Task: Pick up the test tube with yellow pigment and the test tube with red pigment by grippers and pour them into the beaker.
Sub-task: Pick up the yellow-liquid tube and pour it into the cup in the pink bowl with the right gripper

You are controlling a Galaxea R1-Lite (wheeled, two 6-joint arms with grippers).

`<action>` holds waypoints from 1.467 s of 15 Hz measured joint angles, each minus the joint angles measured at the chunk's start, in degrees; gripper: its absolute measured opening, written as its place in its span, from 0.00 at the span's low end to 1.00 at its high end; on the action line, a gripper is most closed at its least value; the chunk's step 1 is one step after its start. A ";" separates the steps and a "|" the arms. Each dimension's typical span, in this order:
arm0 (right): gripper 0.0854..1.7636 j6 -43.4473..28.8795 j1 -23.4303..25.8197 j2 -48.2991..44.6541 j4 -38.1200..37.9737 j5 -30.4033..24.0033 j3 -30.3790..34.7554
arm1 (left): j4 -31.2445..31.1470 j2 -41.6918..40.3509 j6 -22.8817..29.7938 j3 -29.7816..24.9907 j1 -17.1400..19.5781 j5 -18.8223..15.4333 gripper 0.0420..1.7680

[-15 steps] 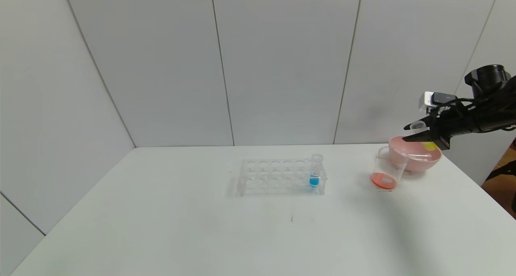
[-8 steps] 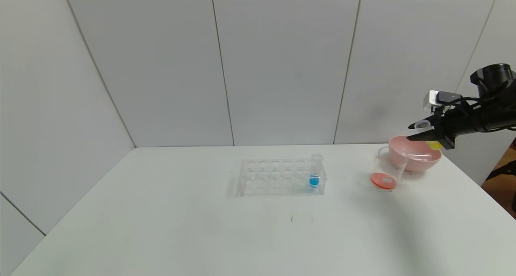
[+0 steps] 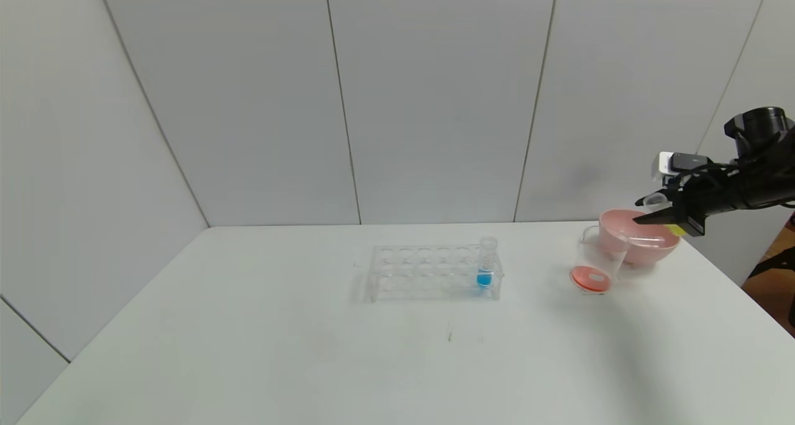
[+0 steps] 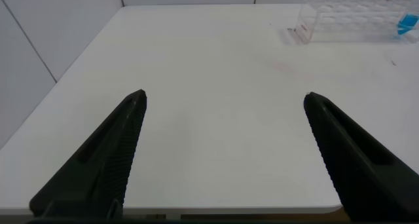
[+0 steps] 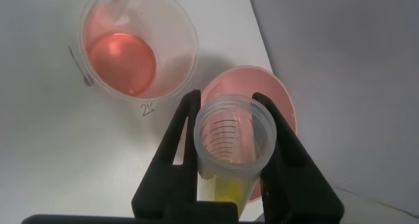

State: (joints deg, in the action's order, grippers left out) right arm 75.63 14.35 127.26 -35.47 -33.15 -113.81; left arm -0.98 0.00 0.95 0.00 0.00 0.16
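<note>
Yellow-pigment test tube [image 5: 230, 149] sits clamped between the right gripper [image 3: 658, 215] fingers, held in the air above the pink bowl [image 3: 646, 246] at the table's [image 3: 310, 350] far right, its mouth tipped toward the beaker [image 3: 597, 260]. That beaker stands just beside the bowl with red-orange liquid in its bottom, and a clear tube that seems to lie across the bowl's rim is too faint to identify. Left gripper [image 4: 222, 119] hovers over the table's left part with fingers spread wide, well apart from the rack [image 3: 435, 273] holding the blue tube [image 3: 486, 263].
</note>
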 joint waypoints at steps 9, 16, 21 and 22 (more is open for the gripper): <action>0.30 3.28 -2.04 0.89 0.06 7.62 -0.05 | 0.00 0.00 0.00 0.00 0.00 0.00 0.97; 0.30 5.28 -4.44 0.50 0.04 12.26 -0.18 | 0.00 0.00 0.00 0.00 0.00 -0.02 0.97; 0.30 5.91 -5.21 0.30 0.63 16.64 -0.18 | 0.00 0.00 0.00 0.00 0.00 0.00 0.97; 0.30 5.85 -5.49 0.26 0.72 16.86 -0.18 | 0.00 0.00 -0.02 0.00 0.00 0.00 0.97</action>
State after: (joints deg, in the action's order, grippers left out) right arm 81.48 8.86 127.51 -34.76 -16.29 -113.99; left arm -0.98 0.00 0.93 0.00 0.00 0.16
